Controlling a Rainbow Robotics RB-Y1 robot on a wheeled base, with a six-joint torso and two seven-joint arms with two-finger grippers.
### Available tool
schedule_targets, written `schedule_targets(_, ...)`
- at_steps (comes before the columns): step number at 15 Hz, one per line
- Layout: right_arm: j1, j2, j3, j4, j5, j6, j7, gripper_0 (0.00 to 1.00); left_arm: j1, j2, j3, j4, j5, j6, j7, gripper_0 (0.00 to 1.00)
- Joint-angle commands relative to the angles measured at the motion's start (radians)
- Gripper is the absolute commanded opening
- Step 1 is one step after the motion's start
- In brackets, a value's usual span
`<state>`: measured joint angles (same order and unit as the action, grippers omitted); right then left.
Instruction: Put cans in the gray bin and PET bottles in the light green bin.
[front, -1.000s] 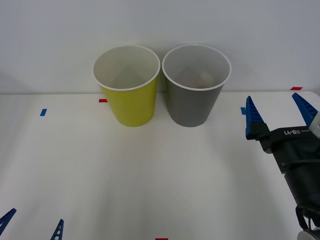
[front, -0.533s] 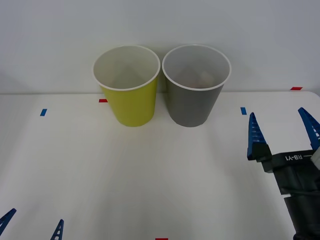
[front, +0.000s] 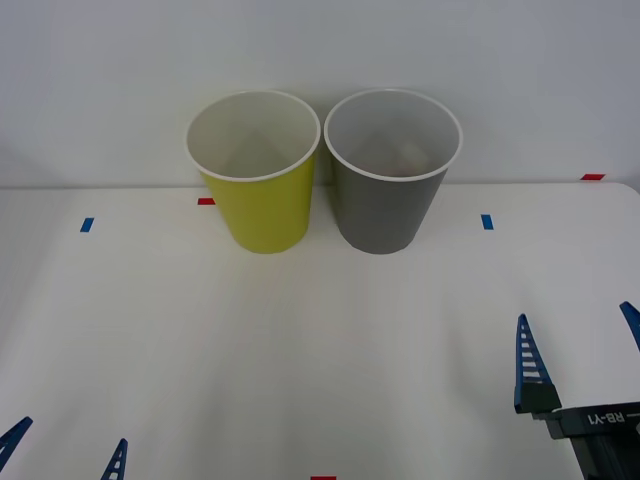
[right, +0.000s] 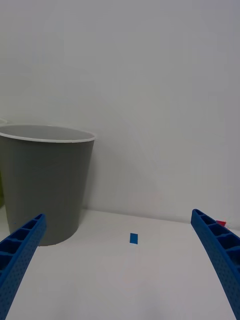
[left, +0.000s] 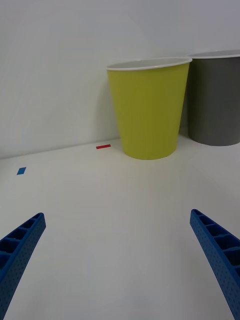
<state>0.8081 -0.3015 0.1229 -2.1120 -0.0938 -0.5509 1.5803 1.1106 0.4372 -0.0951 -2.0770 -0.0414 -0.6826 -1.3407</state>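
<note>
Round tapered dark gray bin (front: 390, 185) touching round yellow-green bin (front: 258, 185) at the white table's (front: 300, 340) far edge. Right gripper (front: 580, 345) spread wide, empty, well short of gray bin; left gripper (front: 65, 450) likewise open, near table's front edge.

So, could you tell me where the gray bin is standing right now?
In the front view the gray bin stands at the table's far edge by the wall, right of centre, close beside the light green bin on its left.
</note>
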Motion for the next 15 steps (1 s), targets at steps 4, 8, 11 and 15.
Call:
schedule_targets(4, 0.140, 0.030, 0.026, 0.001, -0.012, -0.018, -0.009, 1.00, 0.000, 0.000, 0.000, 0.000, 0.000, 0.000, 0.000, 1.00)
schedule_targets(8, 0.167, 0.048, 0.040, 0.087, -0.027, -0.067, -0.025, 1.00, 0.000, 0.000, 0.000, 0.000, 0.000, 0.000, 0.000, 1.00)
schedule_targets(11, 0.180, 0.044, 0.043, 0.116, -0.035, -0.087, -0.031, 1.00, 0.000, 0.000, 0.000, 0.000, 0.000, 0.000, 0.000, 1.00)
schedule_targets(15, 0.186, 0.027, 0.044, 0.116, -0.044, -0.089, -0.039, 1.00, 0.000, 0.000, 0.000, 0.000, 0.000, 0.000, 0.000, 1.00)
